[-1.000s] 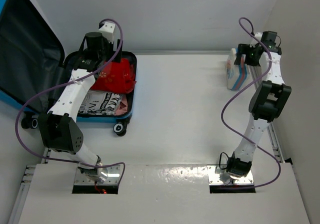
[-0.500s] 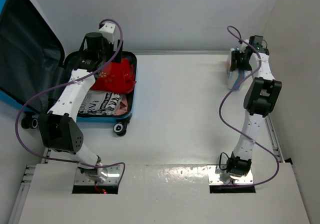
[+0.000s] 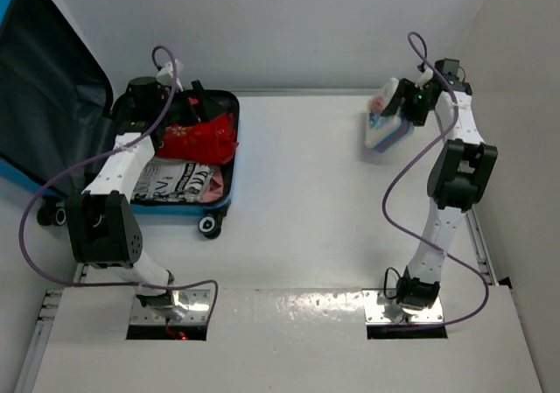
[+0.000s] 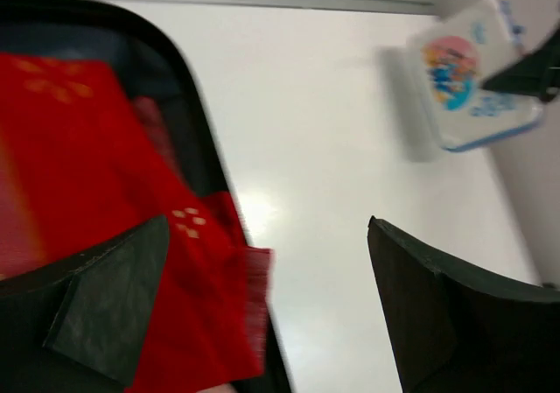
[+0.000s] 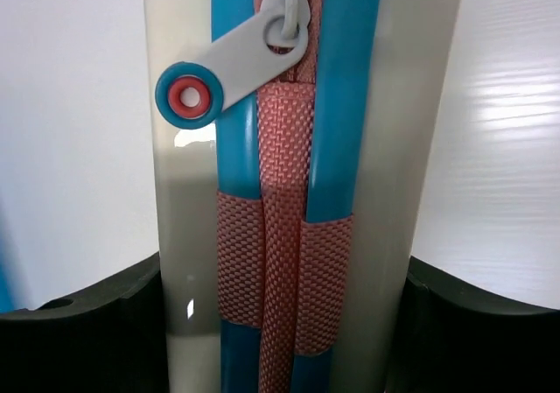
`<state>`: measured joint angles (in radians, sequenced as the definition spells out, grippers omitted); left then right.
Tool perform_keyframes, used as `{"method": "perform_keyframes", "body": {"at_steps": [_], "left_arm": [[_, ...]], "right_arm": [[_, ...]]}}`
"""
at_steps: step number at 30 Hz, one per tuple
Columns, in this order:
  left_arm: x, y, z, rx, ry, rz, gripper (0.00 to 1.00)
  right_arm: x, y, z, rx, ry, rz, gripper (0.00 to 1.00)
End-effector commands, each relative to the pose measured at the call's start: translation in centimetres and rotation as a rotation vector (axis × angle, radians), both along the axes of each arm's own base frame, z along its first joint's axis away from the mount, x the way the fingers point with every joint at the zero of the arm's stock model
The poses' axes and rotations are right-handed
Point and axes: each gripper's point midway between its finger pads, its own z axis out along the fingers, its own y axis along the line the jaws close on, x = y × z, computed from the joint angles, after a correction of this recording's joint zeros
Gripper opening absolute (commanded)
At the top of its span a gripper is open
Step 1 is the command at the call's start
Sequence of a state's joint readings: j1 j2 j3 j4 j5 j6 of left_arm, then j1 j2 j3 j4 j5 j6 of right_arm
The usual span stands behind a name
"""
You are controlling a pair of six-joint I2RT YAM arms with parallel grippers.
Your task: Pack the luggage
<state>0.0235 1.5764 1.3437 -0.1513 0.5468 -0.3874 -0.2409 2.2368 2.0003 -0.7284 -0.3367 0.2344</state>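
Observation:
The luggage (image 3: pixel 220 202), a bright-blue suitcase, lies open at the far left with its dark lid (image 3: pixel 48 87) raised. Inside are a red cloth (image 3: pixel 199 137) and a printed black-and-white garment (image 3: pixel 175 181). My left gripper (image 3: pixel 194 104) hangs open above the red cloth (image 4: pixel 79 148), with nothing between its fingers (image 4: pixel 114 305). At the far right, my right gripper (image 3: pixel 404 104) is shut on a small white-and-blue zippered case (image 3: pixel 385 123), held tilted above the table. The right wrist view shows the case (image 5: pixel 289 192) filling the gap between both fingers (image 5: pixel 96 323).
The back wall runs just behind the suitcase and the case. A side wall stands close to the right arm. The suitcase's black wheels (image 3: pixel 208 226) face the bare white tabletop (image 3: pixel 306 200). The case (image 4: pixel 472 73) also shows in the left wrist view.
My right gripper closed on the zippered case and lifted it leftward off the table. The left arm pulled back a little, its gripper staying open over the red cloth.

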Motion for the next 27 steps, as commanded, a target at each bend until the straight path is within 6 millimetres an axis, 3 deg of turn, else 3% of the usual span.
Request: {"method": "perform_keyframes", "body": {"at_steps": [1,2,3,5,8,9,10,13,15,16,17,18,19,20,21,22,23,24,25,27], "left_arm": [[-2.4,-3.4,3.9,-0.274,-0.033,-0.202,0.99],[-2.8,-3.7,3.7,-0.297,-0.007,-0.216,0.99],[-3.2,-4.0,3.8,-0.304,-0.004,-0.244,0.99],[-3.8,-4.0,4.1,-0.285,-0.011,-0.249,0.99],[-5.4,-1.8,6.0,-0.235,-0.067,-0.220,0.99],[-5.6,0.0,6.2,-0.228,-0.063,-0.175,0.99],[-5.9,1.1,6.6,-0.214,-0.078,-0.153,0.99],[-7.6,4.6,8.8,-0.161,-0.135,-0.067,0.99],[-9.1,7.0,10.7,-0.085,-0.182,0.003,0.99],[-8.9,8.1,11.4,-0.056,-0.212,0.031,0.99],[-10.2,8.8,12.5,-0.039,-0.223,0.060,0.99],[-11.6,10.6,14.5,-0.008,-0.264,0.122,0.99],[-11.8,11.8,15.2,0.019,-0.289,0.153,0.99],[-13.3,12.1,16.5,0.048,-0.317,0.179,0.99],[-14.0,12.6,16.9,0.086,-0.341,0.196,0.99],[-14.8,13.4,17.5,0.111,-0.364,0.230,0.99],[-15.3,13.9,17.4,0.118,-0.360,0.264,0.99],[-16.1,13.9,17.6,0.112,-0.367,0.293,0.99],[-16.3,14.2,16.5,0.102,-0.341,0.310,0.99],[-17.0,14.5,15.6,0.079,-0.290,0.336,0.99]], "right_arm": [[-0.7,12.1,18.8,0.403,-0.349,0.192,0.00],[-1.5,13.3,20.6,0.434,-0.385,0.218,0.00],[-2.7,16.1,21.6,0.536,-0.357,0.282,0.00],[-3.7,19.5,23.4,0.640,-0.361,0.335,0.00],[-6.2,26.7,25.0,0.762,-0.326,0.491,0.00],[-6.3,27.6,24.5,0.781,-0.300,0.487,0.00],[-6.5,29.4,25.4,0.803,-0.330,0.514,0.00],[-6.7,33.0,25.4,0.893,-0.308,0.513,0.00],[-7.9,38.3,25.8,0.956,-0.305,0.592,0.00],[-7.5,38.5,25.0,0.955,-0.294,0.581,0.00],[-9.3,41.6,25.9,0.978,-0.293,0.643,0.00],[-9.6,44.0,24.9,0.994,-0.267,0.647,0.00],[-9.9,45.0,24.2,0.995,-0.247,0.654,0.00],[-10.2,45.9,25.3,1.000,-0.284,0.683,0.00],[-10.6,48.2,23.1,1.000,-0.236,0.696,0.00],[-11.5,49.9,23.1,1.003,-0.235,0.717,0.00],[-11.2,50.7,24.3,1.001,-0.280,0.718,0.00],[-10.9,51.7,23.3,0.995,-0.262,0.705,0.00],[-10.8,53.5,23.1,0.985,-0.278,0.666,0.00],[-10.5,54.7,22.9,1.012,-0.328,0.652,0.00]]}}
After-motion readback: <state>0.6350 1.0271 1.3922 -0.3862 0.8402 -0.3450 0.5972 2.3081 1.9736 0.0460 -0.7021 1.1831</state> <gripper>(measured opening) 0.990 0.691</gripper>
